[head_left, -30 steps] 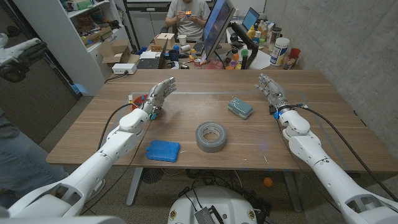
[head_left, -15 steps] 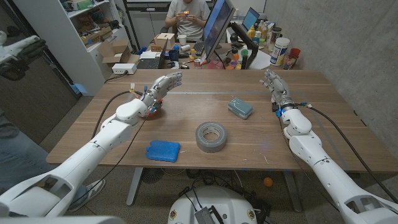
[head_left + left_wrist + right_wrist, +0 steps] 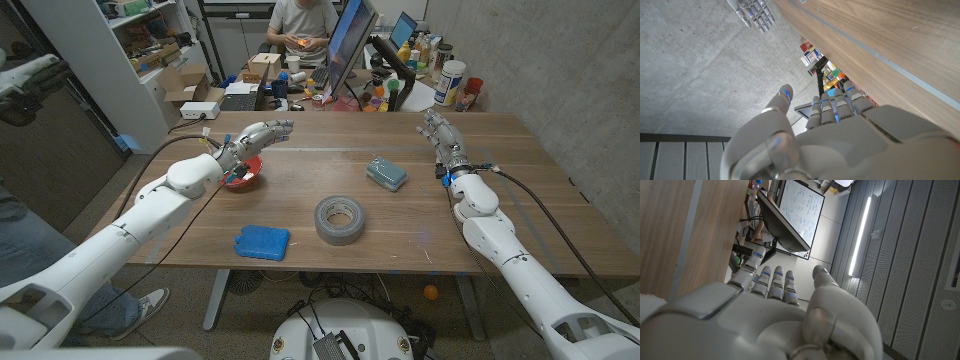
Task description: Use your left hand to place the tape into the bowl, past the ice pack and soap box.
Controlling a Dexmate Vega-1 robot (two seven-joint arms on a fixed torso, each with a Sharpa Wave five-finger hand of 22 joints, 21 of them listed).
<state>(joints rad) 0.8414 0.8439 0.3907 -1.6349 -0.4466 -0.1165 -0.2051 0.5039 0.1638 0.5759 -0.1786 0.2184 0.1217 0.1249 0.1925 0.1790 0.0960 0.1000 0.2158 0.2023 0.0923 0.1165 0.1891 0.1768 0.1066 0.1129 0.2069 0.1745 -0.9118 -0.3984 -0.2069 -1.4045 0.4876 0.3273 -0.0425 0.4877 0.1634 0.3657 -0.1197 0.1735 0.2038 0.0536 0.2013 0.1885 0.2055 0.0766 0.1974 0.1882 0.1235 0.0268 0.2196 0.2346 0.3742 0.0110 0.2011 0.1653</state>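
Head view: the tape lies flat near the table's middle, between the blue ice pack and the soap box. The left hand hovers over the red bowl at far left, fingers apart and empty. The right hand stands at far right, fingers apart, holding nothing.

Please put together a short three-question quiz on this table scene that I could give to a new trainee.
1. True or false: the grey roll of duct tape is already inside the red bowl.
2. Multiple choice: what lies nearest the table's front edge? A) the teal rectangular soap box B) the blue flat ice pack C) the red bowl
3. Fill in: the left robot hand is raised near the ____, with nothing in it.

Key: 1 false, the tape lies on the wooden table near its middle. 2 B. 3 red bowl. The right robot hand is also empty, fingers apart, on the table's right side.
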